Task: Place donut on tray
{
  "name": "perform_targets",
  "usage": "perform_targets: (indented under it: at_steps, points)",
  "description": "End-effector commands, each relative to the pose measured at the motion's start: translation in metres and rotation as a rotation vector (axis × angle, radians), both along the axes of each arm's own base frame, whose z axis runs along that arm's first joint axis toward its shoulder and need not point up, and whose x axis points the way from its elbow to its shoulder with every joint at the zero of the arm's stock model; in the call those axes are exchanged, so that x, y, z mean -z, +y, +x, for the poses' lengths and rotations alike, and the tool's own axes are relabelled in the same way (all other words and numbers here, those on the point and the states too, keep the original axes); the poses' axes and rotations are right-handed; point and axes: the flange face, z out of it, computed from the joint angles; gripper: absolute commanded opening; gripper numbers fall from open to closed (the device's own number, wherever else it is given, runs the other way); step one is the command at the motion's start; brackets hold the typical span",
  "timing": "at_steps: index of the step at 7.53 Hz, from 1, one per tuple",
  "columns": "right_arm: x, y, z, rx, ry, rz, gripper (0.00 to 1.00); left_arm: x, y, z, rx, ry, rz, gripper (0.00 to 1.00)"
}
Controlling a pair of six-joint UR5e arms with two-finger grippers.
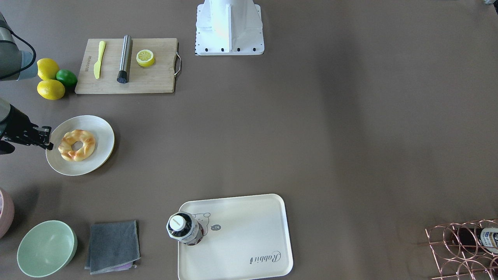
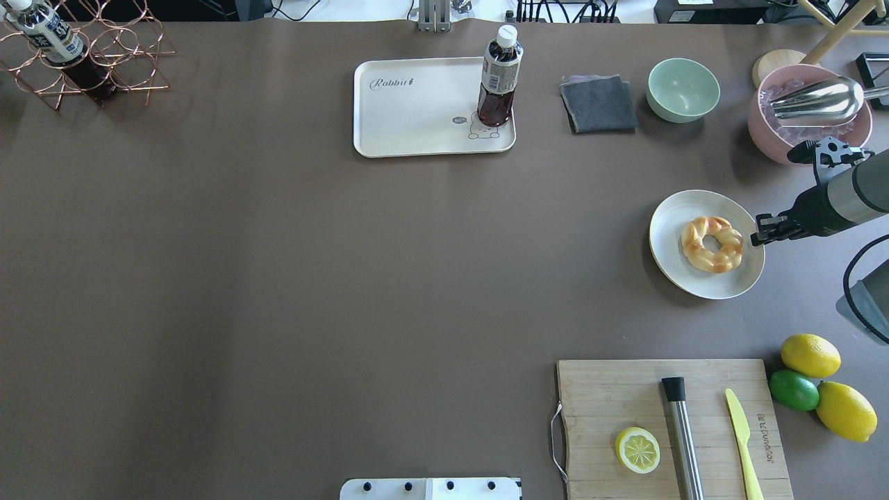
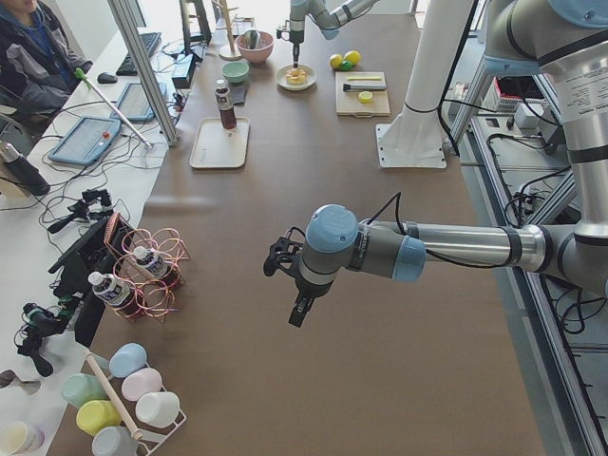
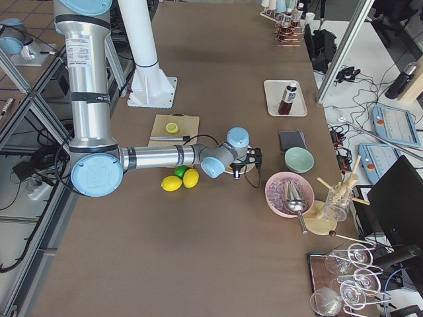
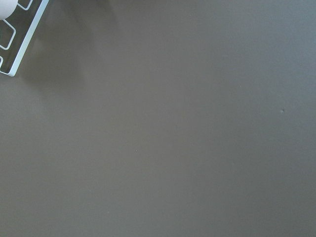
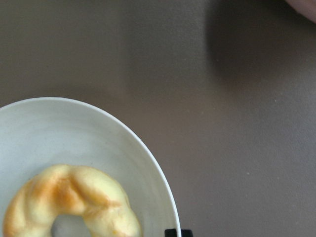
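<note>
The donut (image 1: pixel 87 142) is a golden twisted ring lying on a round white plate (image 1: pixel 102 130). It also shows in the overhead view (image 2: pixel 694 239) and in the right wrist view (image 6: pixel 84 190). My right gripper (image 1: pixel 48 137) hangs at the plate's outer edge, just beside the donut, with its jaws closed on the rim; it also shows in the overhead view (image 2: pixel 758 230). The cream tray (image 2: pixel 410 111) with "Rabbit" script lies across the table with a dark drink bottle (image 2: pixel 496 76) standing on one corner. My left gripper (image 3: pixel 299 312) shows only in the exterior left view, over bare table; I cannot tell its state.
A wooden cutting board (image 2: pixel 611 396) holds a lemon half (image 2: pixel 637 449), a metal cylinder and a yellow knife. Two lemons and a lime (image 2: pixel 794 389) lie beside it. A grey cloth (image 2: pixel 599 104), green bowl (image 2: pixel 683 89) and pink bowl (image 2: pixel 764 125) stand near the plate. A copper wire rack (image 2: pixel 104 62) stands far left.
</note>
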Motion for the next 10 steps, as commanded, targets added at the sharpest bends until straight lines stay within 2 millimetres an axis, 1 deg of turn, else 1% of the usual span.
perform_targets:
  at_steps: [1,2,3,4,5,6,7,8,9,10]
  points:
    - [0.042,-0.022,-0.015,-0.050,-0.054,-0.013,0.00,0.043,-0.025,0.033,0.109,0.223,-0.166,0.97]
    - [0.067,-0.021,-0.014,-0.082,-0.088,-0.026,0.00,0.057,-0.040,0.071,0.046,0.229,-0.184,0.97]
    - [0.093,-0.015,-0.015,-0.109,-0.130,-0.047,0.00,0.088,-0.066,0.090,0.083,0.252,-0.212,0.97]
    - [0.116,-0.004,-0.028,-0.112,-0.162,-0.062,0.00,0.103,-0.071,0.131,0.045,0.268,-0.224,0.97]
    - [0.137,0.004,-0.043,-0.113,-0.187,-0.074,0.00,0.141,-0.087,0.174,0.071,0.317,-0.291,0.97]
    - [0.157,0.006,-0.052,-0.124,-0.215,-0.090,0.00,0.187,-0.101,0.217,0.109,0.356,-0.368,0.98]
    - [0.175,0.010,-0.071,-0.120,-0.238,-0.107,0.00,0.227,-0.101,0.268,0.134,0.356,-0.391,0.98]
    - [0.201,0.011,-0.097,-0.134,-0.257,-0.132,0.00,0.258,-0.095,0.323,0.134,0.355,-0.417,0.98]
    - [0.234,0.010,-0.122,-0.154,-0.271,-0.156,0.00,0.298,-0.091,0.376,0.152,0.371,-0.474,0.98]
    - [0.262,0.018,-0.143,-0.154,-0.269,-0.167,0.00,0.335,-0.081,0.422,0.199,0.397,-0.521,0.97]
